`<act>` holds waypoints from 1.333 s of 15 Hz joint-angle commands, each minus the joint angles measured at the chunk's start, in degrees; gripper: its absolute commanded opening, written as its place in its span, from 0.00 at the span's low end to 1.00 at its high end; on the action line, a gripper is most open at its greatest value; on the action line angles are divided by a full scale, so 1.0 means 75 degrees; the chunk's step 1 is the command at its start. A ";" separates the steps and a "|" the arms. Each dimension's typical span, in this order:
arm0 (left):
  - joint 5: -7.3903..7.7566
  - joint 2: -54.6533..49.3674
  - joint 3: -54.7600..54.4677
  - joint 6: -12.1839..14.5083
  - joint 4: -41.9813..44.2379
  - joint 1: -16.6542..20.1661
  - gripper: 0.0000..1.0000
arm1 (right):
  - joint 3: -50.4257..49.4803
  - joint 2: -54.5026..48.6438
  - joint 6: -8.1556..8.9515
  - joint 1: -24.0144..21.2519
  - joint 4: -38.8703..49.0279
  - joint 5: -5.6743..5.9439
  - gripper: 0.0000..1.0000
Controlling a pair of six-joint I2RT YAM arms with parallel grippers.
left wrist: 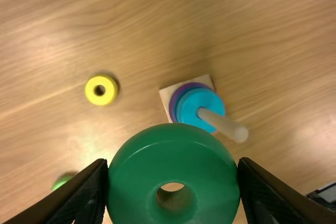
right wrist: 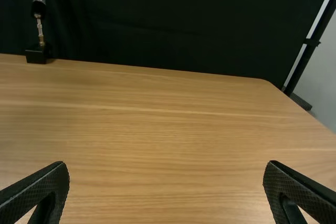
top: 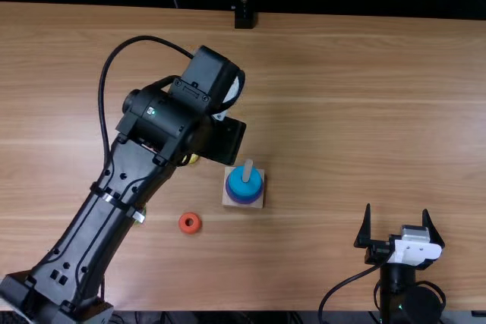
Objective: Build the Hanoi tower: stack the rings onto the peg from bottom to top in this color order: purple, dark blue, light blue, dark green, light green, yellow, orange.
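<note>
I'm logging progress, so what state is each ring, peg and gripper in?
Purple: stacked, bottom
Dark blue: stacked, middle
Light blue: stacked, top
Dark green: gripped
Light green: on table
Yellow: on table
Orange: on table
Peg: upright
Left gripper: holding ring
Right gripper: open

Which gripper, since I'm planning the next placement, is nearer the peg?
Left. The left gripper, holding the dark green ring, is close by the peg; the open right gripper is well off to the peg's right.

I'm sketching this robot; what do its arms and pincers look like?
The left arm and right arm are black, with black cables and white parts near the ends. The left pincer and right pincer each have two black, tapering fingers.
</note>
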 commanded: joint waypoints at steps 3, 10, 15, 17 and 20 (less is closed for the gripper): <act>0.0044 0.0409 0.0231 -0.0263 -0.0038 -0.0466 0.00 | -0.0065 -0.0141 0.0002 -0.0026 0.0019 -0.0054 1.00; 0.0044 0.0890 0.0254 -0.0572 -0.0024 -0.1017 0.00 | -0.0065 -0.0141 0.0002 -0.0038 0.0005 -0.0054 1.00; 0.0044 0.1089 0.0243 -0.0572 0.0060 -0.1064 0.00 | -0.0065 -0.0141 0.0002 -0.0026 0.0005 -0.0054 1.00; 0.0058 0.1218 0.0243 -0.0572 0.0088 -0.1099 0.00 | -0.0065 -0.0141 0.0002 -0.0026 0.0019 -0.0054 1.00; 0.0058 0.1347 0.0254 -0.0572 0.0102 -0.1122 0.00 | -0.0065 -0.0141 0.0002 -0.0026 0.0019 -0.0040 1.00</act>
